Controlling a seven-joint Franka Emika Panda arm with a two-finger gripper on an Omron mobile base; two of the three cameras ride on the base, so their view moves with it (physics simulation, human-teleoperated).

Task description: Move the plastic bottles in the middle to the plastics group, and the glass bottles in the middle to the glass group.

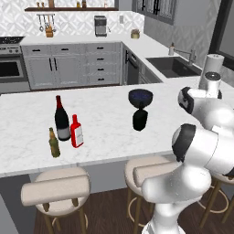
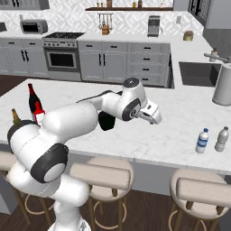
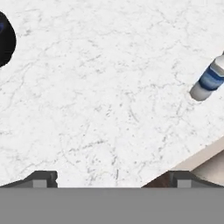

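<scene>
Wide-open and empty, the gripper [image 3: 109, 178] hangs over bare white marble countertop [image 3: 100, 96]. Off to one side in the hand view stands the small clear-whitish bottle with blue label [image 3: 210, 79], near the counter's front edge beside a second clear plastic bottle [image 2: 221, 138]. The short black narrow-necked bottle [image 1: 140, 117] sits just before a dark blue bowl [image 1: 140, 97]; what the bowl holds cannot be told. Far along, the flat red bottle [image 1: 76, 131] stands by the tall wine bottle [image 1: 61, 118] and olive-brown beer bottle [image 1: 54, 142].

Counted on the surface [image 1: 105, 132]: two plastic bottles [image 2: 202, 140], one wine bottle [image 1: 61, 119], one beer bottle [image 1: 54, 143], one red bottle [image 1: 76, 131], one black bottle [image 1: 140, 118], one blue bowl [image 1: 140, 97].
</scene>
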